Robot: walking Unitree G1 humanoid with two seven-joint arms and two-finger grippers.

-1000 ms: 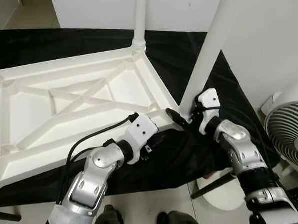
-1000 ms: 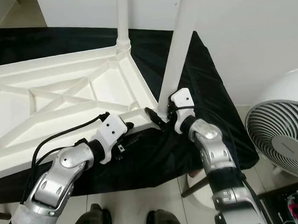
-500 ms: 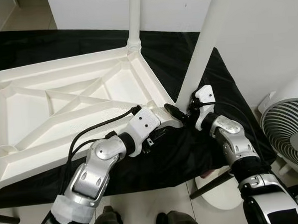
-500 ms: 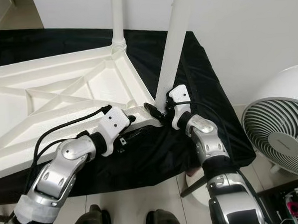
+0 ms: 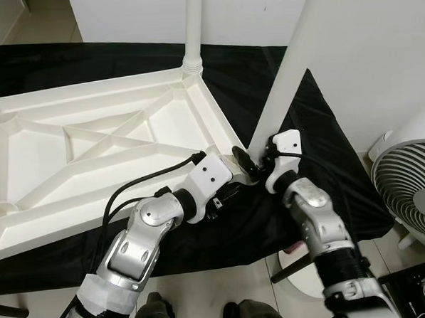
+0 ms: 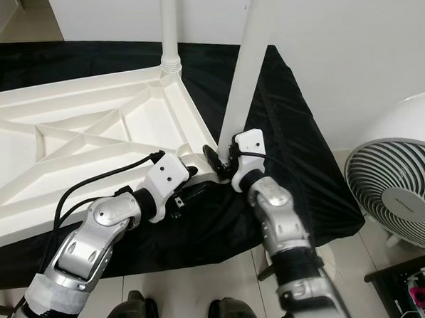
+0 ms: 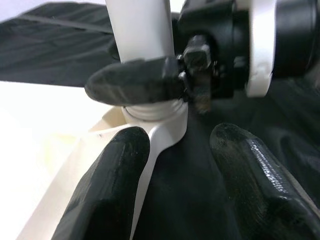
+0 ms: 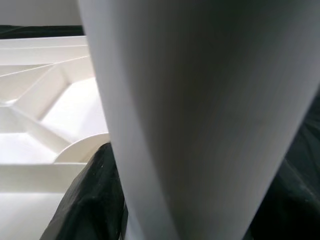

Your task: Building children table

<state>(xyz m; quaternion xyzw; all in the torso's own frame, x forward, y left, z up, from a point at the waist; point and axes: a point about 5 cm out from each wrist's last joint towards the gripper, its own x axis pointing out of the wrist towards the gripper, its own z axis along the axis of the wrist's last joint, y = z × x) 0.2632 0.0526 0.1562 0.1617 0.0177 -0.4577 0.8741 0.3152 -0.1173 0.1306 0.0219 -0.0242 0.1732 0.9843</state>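
Our right gripper point(image 5: 249, 159) has slid left around the near leg point(image 5: 283, 84); right forearm now steeper, elbow tucked in.

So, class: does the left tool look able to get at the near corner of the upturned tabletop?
Probably yes: the left tool is open at that corner, with only the right tool on the leg crowding it.
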